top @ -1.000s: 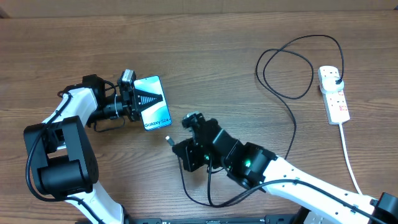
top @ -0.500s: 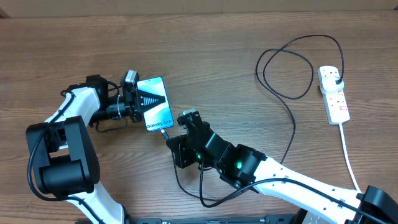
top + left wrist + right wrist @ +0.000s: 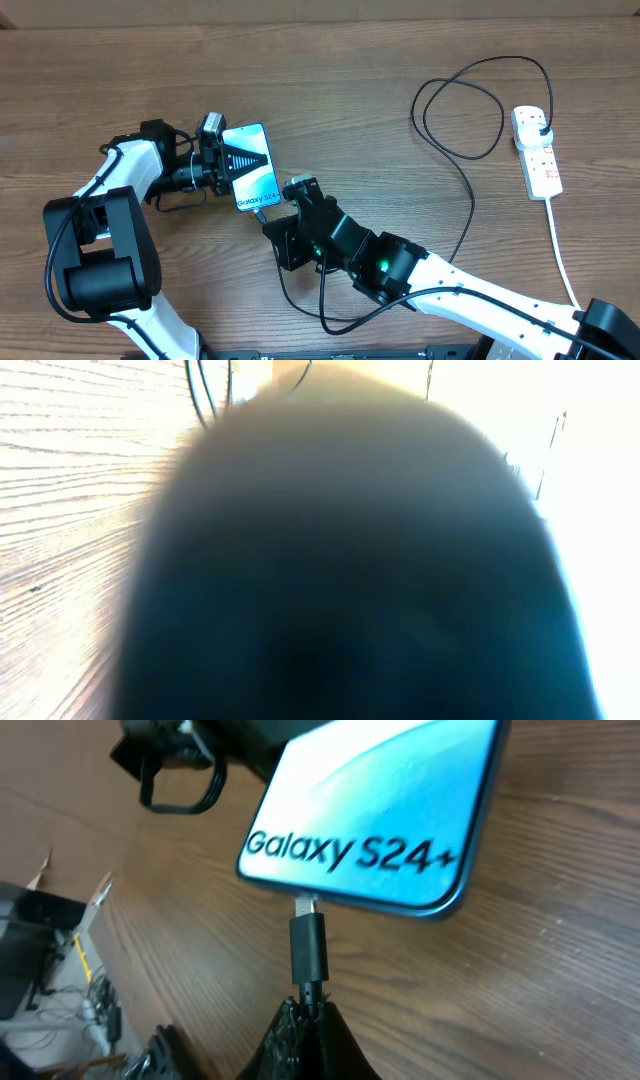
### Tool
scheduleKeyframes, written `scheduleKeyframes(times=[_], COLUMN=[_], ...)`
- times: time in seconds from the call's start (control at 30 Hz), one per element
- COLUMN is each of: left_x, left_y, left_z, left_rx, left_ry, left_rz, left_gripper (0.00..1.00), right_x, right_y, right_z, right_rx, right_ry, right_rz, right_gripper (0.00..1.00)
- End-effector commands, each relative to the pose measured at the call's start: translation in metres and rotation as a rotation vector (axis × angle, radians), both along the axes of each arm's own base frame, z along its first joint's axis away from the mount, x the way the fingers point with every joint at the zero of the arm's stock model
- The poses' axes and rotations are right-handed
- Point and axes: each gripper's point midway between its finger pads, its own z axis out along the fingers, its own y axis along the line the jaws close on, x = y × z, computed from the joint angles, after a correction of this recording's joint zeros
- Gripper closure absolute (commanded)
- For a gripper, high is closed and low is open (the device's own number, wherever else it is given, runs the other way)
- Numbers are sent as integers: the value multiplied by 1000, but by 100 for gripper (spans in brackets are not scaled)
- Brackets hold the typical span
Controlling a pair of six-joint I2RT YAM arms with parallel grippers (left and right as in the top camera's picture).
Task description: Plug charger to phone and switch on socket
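The phone [image 3: 250, 166] has a lit screen reading "Galaxy S24+" and is held tilted above the left of the table. My left gripper [image 3: 217, 166] is shut on its left edge. The left wrist view shows mostly a dark blur filling the middle of the frame. My right gripper [image 3: 308, 1008] is shut on the charger's small plug [image 3: 308, 946], whose metal tip touches the middle of the phone's [image 3: 380, 810] bottom edge. How far in it sits is unclear. The charger's black cable [image 3: 470, 190] loops right to the white socket [image 3: 537, 155], with a black plug in its top outlet.
The socket's white cord [image 3: 562, 255] runs down toward the table's front right corner. My left arm's base [image 3: 95, 260] stands at the front left. Beyond the table edge in the right wrist view lies clutter [image 3: 50, 955].
My right gripper has carried the plug tip up and left until it meets the phone's bottom edge. The left gripper and phone shifted slightly right.
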Motion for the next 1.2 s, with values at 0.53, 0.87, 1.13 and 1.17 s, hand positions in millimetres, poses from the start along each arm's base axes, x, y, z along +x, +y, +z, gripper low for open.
scheduleKeyframes(times=[0.53, 0.87, 1.13, 1.17], left_x=[4, 4, 4, 5], left_y=[6, 6, 6, 6], left_z=[16, 16, 16, 16], left_rx=[-43, -43, -42, -41], left_ry=[-10, -8, -16, -18], left_rz=[24, 24, 24, 24], left_gripper=[96, 96, 96, 96], right_x=[6, 10, 20, 21], right_y=[-1, 0, -6, -6], right_z=[3, 7, 8, 8], right_rx=[4, 45, 69, 70], right_ry=[-2, 31, 61, 64], right_rz=[-47, -100, -203, -215], right_gripper=[96, 96, 96, 96])
